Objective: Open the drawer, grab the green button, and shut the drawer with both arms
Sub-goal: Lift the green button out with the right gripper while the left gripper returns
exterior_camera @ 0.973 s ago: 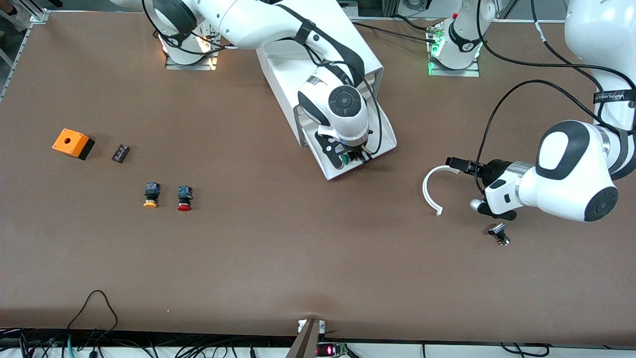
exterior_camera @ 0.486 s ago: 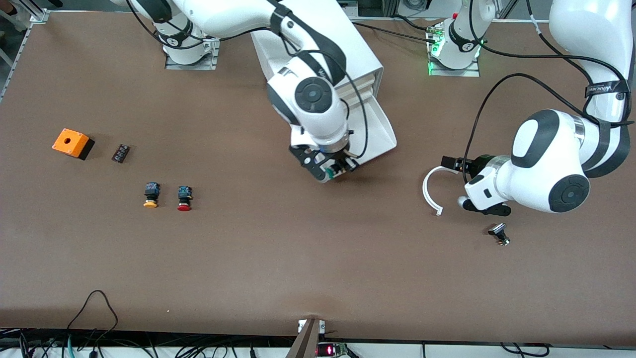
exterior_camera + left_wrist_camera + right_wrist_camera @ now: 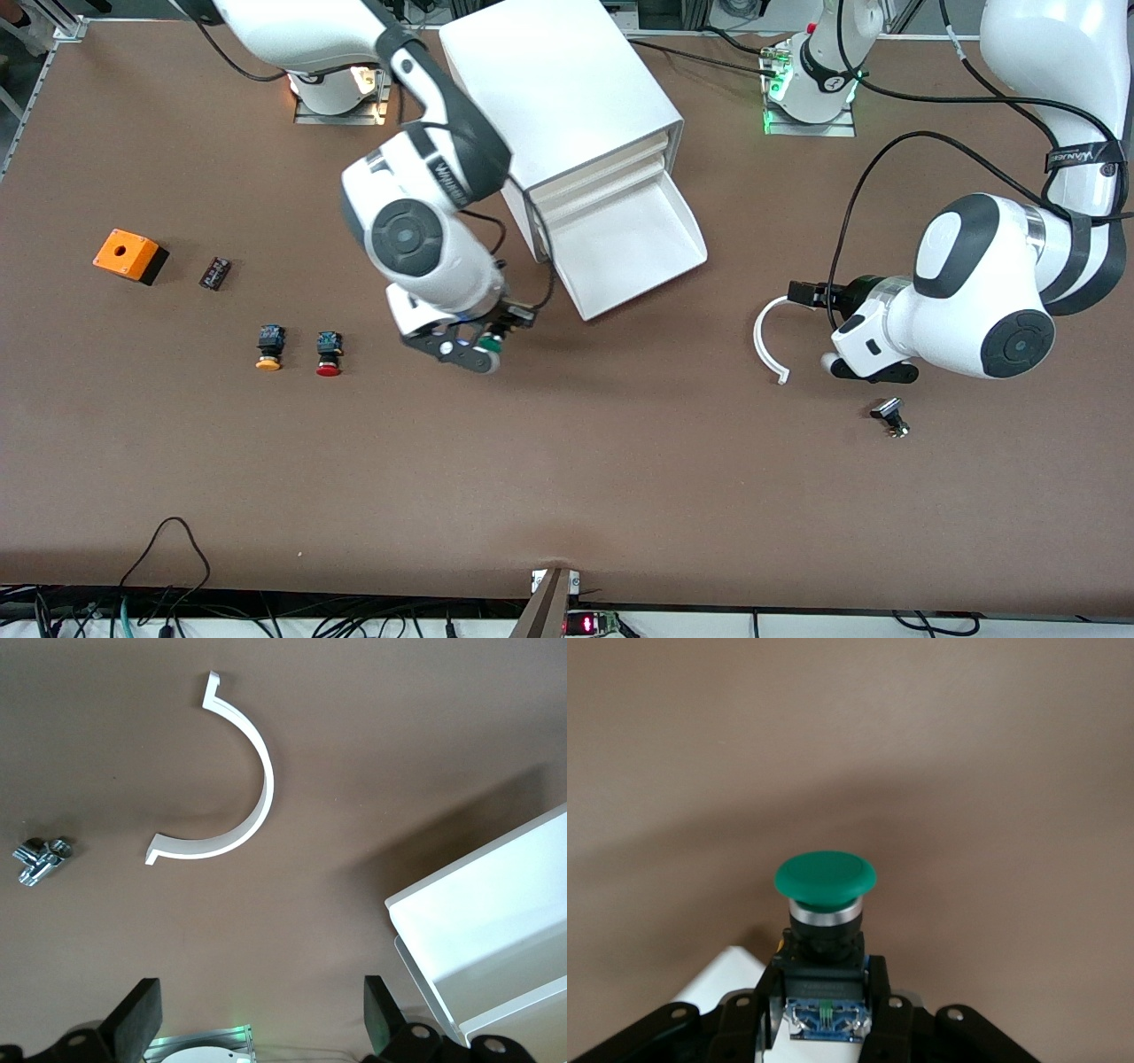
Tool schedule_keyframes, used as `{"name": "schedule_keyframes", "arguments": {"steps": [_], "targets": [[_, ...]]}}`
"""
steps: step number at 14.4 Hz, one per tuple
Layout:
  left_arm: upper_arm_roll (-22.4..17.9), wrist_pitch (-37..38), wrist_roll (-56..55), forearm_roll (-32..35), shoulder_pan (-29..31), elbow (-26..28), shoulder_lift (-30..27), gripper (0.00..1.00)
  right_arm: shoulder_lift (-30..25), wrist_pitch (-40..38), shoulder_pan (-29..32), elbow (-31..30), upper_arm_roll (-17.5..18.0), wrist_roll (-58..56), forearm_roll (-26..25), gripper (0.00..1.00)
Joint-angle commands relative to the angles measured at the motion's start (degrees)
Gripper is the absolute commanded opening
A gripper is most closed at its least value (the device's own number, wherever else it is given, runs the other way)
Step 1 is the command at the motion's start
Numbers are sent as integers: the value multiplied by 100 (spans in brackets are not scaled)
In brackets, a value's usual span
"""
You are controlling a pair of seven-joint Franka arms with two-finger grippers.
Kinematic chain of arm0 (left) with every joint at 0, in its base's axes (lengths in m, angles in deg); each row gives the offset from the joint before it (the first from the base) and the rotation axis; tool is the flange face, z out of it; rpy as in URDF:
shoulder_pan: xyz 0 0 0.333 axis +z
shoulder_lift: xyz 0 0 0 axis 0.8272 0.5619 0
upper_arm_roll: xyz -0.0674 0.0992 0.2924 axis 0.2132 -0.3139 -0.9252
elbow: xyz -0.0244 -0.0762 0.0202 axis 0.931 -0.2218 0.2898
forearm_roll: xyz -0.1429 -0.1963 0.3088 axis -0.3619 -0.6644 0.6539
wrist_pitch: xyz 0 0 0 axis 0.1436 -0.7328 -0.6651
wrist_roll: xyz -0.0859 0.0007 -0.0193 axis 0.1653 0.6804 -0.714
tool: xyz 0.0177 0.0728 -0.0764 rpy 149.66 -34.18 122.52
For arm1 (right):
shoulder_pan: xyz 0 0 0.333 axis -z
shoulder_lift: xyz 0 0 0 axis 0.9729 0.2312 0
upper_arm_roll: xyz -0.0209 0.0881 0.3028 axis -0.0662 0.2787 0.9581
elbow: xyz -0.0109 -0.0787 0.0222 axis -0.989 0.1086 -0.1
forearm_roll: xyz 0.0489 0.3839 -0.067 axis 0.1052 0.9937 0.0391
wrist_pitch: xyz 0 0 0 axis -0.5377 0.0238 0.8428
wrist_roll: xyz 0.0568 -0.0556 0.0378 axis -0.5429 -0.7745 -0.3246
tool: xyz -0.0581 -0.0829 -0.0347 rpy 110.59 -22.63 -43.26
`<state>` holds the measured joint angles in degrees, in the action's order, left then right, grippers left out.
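My right gripper (image 3: 490,341) is shut on the green-capped button (image 3: 493,346) and holds it over bare table, between the open drawer and the red-capped button. In the right wrist view the fingers (image 3: 881,992) clamp its black-and-blue body, with the green cap (image 3: 826,877) pointing away. The bottom drawer (image 3: 647,285) of the white cabinet (image 3: 558,80) is pulled out, and its tray shows nothing in it. My left gripper (image 3: 815,326) is open and empty over the table beside a white curved piece (image 3: 762,341), toward the left arm's end. The drawer corner shows in the left wrist view (image 3: 496,921).
A yellow-capped button (image 3: 268,347) and a red-capped button (image 3: 329,352) lie toward the right arm's end. An orange box (image 3: 129,254) and a small black part (image 3: 214,272) lie farther out. A small metal part (image 3: 889,415) lies near the left arm.
My right gripper lifted the green button out of the drawer and carried it toward the right arm's end of the table. The left arm shifted slightly, then held.
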<state>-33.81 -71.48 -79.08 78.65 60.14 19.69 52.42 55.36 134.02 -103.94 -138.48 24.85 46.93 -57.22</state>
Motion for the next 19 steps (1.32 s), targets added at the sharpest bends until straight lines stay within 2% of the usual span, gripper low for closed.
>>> {"name": "schedule_keyframes", "arguments": {"steps": [1, 3, 5, 8, 11, 13, 15, 19], "targets": [[1, 52, -57, 163, -28, 14, -33, 100, -828, 312, 225, -1417, -274, -1532, 74, 0], [-7, 34, -57, 163, -72, 23, 2, 100, -1145, 873, 226, -2261, -565, -2421, 91, 0], [1, -53, -92, 433, -168, 58, 81, 100, -1226, 1322, 226, -2781, -811, -3012, 92, 0], [-7, -404, -1335, 576, -528, 198, 230, 100, -1209, 2025, 252, -3388, -1066, -3680, 92, 0], [-7, -1211, -2313, 567, -784, 329, 529, 100, -1138, 2737, 393, -3924, -1085, -3893, 100, 0], [-7, -1792, -2832, 497, -985, 593, 530, 100, -1007, 3151, 401, -4171, -1085, -3893, 100, 0], [-16, -2021, -3307, 497, -1310, 673, 556, 100, -840, 3284, 445, -4190, -1085, -3884, 135, 0], [-16, -2399, -3520, 506, -1381, 786, 617, 100, -690, 3363, 472, -4172, -1085, -3884, 302, 0]]}}
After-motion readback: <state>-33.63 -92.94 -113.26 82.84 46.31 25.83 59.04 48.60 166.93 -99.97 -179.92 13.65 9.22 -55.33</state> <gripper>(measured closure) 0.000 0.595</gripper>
